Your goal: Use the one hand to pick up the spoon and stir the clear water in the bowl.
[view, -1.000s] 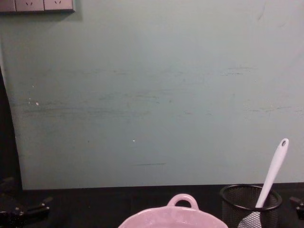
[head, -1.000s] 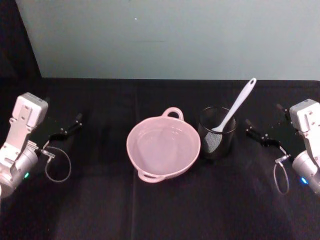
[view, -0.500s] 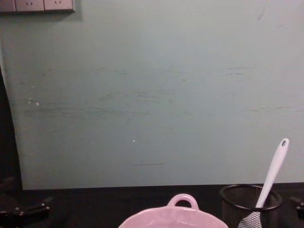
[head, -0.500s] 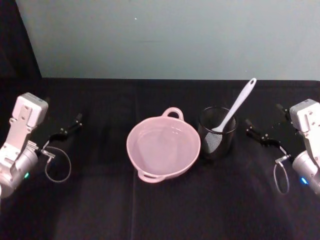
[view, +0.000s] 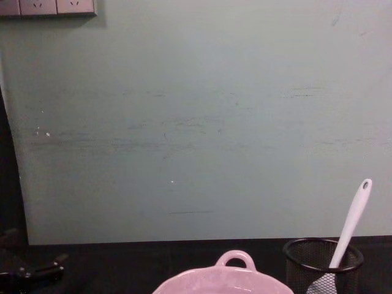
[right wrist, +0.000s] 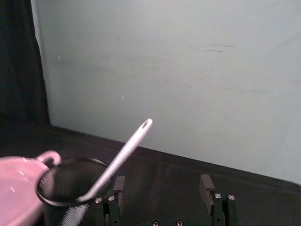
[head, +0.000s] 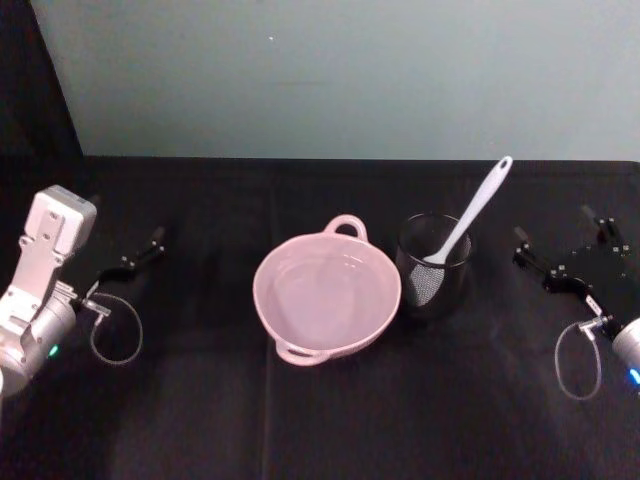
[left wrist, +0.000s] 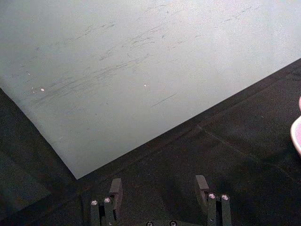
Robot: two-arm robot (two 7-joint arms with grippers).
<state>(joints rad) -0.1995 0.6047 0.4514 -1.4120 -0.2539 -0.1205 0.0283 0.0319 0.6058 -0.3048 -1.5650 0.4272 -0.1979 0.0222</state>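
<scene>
The pale pink bowl (head: pixel 262 300) sits mid-table with clear water in it. Just to its right, the white spoon (head: pixel 478 212) leans handle-up in a black wire-mesh cup (head: pixel 436 285). My right gripper (head: pixel 555 228) hovers open to the right of the cup with nothing between its fingers. In the right wrist view, the spoon (right wrist: pixel 123 156) and cup (right wrist: pixel 59 188) lie ahead of the right gripper (right wrist: pixel 162 184) and a little to one side. My left gripper (head: pixel 125 226) rests open at the table's left side, far from the bowl. In the chest view the spoon (view: pixel 353 222) rises above the bowl (view: pixel 236 260).
A black cloth (head: pixel 330 420) covers the table, and a pale green wall (head: pixel 330 70) stands behind it. Grey cable loops (head: pixel 112 340) hang at each wrist. The left wrist view catches the bowl's edge (left wrist: pixel 297 135) beyond the open left gripper (left wrist: pixel 159 186).
My right arm has drawn back to the right, away from the mesh cup. The left arm, bowl and spoon have not moved.
</scene>
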